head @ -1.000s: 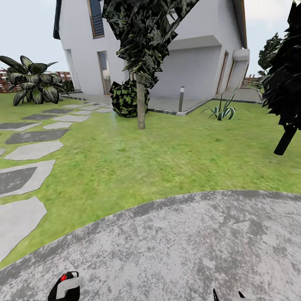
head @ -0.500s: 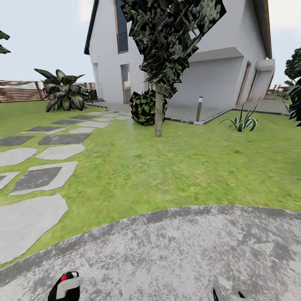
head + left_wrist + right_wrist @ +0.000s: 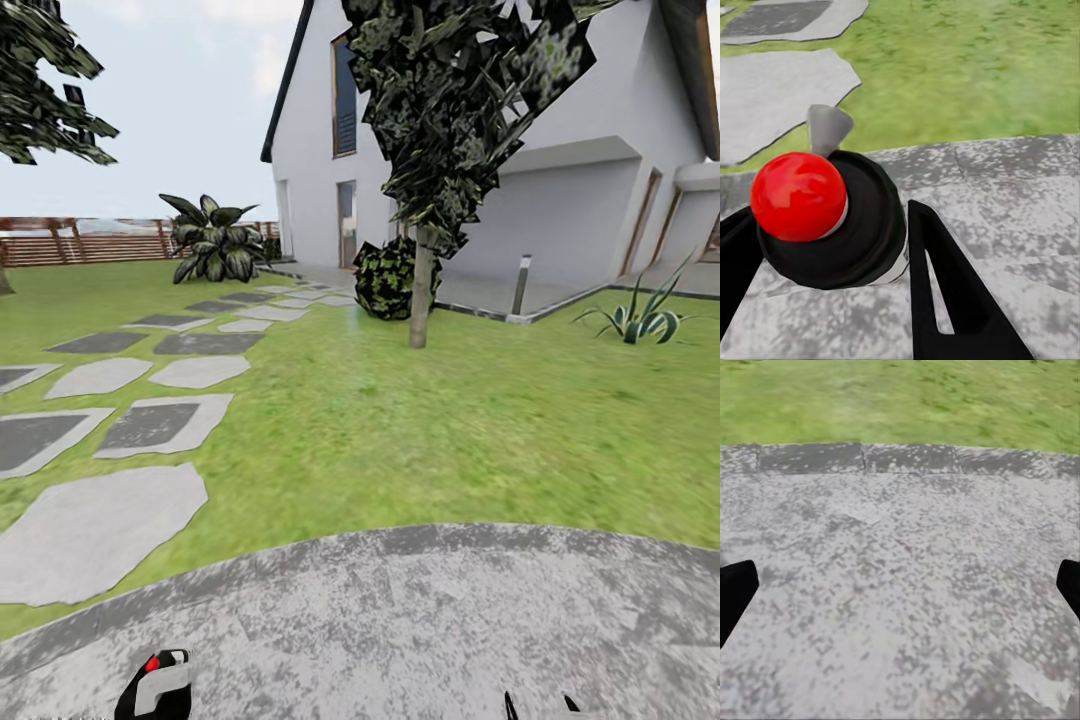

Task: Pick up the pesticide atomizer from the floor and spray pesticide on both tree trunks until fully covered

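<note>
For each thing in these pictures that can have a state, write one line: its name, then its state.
pesticide atomizer: held between the left gripper's fingers, red top showing.
left gripper: shut on the atomizer.
right gripper: open, holding nothing, over grey paving.
tree trunk: upright in the lawn, bare grey-brown bark, no spray visible.

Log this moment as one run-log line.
left pincer: shut on spray bottle | right pincer: open | base: on grey paving | tree trunk: ahead across lawn
</note>
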Robot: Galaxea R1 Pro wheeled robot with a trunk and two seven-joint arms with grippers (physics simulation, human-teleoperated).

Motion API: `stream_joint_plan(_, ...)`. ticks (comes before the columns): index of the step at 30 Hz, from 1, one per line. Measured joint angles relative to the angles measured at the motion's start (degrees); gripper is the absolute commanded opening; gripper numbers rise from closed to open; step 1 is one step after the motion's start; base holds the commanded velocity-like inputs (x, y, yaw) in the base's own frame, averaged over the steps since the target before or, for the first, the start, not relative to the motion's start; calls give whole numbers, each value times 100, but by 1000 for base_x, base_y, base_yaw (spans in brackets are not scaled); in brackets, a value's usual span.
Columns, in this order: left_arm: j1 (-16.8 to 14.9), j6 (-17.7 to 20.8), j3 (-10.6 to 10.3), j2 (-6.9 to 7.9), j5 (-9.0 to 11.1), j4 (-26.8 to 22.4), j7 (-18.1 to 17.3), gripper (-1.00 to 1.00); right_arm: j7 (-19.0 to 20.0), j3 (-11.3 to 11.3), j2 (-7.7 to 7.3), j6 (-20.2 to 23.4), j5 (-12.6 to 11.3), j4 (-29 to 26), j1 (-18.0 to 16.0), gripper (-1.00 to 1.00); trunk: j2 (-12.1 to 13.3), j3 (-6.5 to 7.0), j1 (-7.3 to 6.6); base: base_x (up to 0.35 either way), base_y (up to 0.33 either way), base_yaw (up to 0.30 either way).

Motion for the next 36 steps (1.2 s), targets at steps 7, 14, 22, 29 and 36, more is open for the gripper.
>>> stream_joint_plan(7,0,0,2,0,0,-1,0,-100,1,0,0,0,-1,0,-1,100,9,155,-18,0,0,277)
stream_joint_plan(14,0,0,-1,0,0,0,1,-100,1,1,0,0,0,0,0,100,173,294,-113,0,0,277)
stream_joint_plan(22,0,0,0,0,0,0,0,-100,1,1,0,0,0,0,0,100,494,438,-289,0,0,277)
stream_joint_plan(29,0,0,4,0,0,0,0,-100,1,1,0,0,-1,3,0,100,775,563,-442,0,0,277)
stream_joint_plan(36,0,0,0,0,0,0,1,-100,1,1,0,0,2,2,0,100,1055,689,-596,0,0,277)
